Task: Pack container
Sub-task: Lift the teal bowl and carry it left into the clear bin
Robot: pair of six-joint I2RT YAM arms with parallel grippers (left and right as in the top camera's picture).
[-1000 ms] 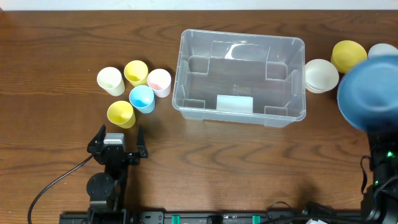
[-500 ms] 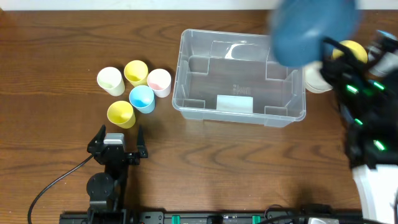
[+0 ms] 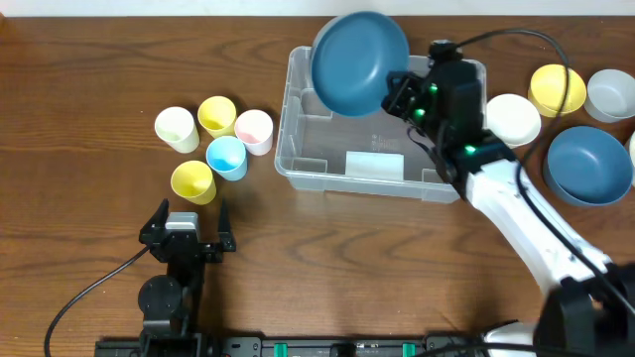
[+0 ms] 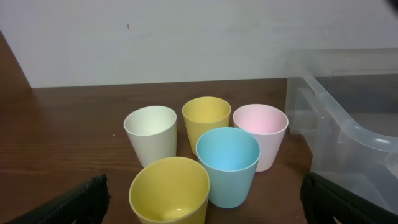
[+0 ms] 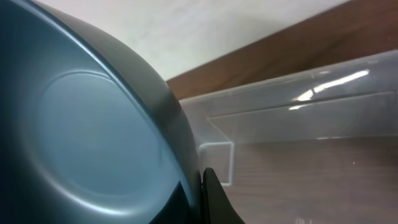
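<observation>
The container [image 3: 466, 129] is a large clear plastic bin with a white label, at the table's middle back; it also shows in the right wrist view [image 5: 298, 130] and at the right of the left wrist view [image 4: 354, 124]. My right gripper [image 3: 399, 92] is shut on the rim of a blue bowl [image 3: 357, 50] and holds it tilted above the bin's far left part. In the right wrist view the bowl [image 5: 81, 124] fills the left, pinched at the fingertips [image 5: 211, 199]. My left gripper [image 3: 186, 230] is open near the front left, just short of the cups.
Several cups stand left of the bin: white [image 3: 176, 128], yellow [image 3: 216, 115], pink [image 3: 254, 130], blue [image 3: 226, 156], yellow [image 3: 192, 180]. Right of the bin are a white bowl [image 3: 514, 119], a yellow bowl [image 3: 557, 88], a grey bowl [image 3: 610, 94] and another blue bowl [image 3: 588, 164].
My right arm has swung the blue bowl from the far right leftward to above the bin's far left part. A second blue bowl now shows at right. The left arm has not moved.
</observation>
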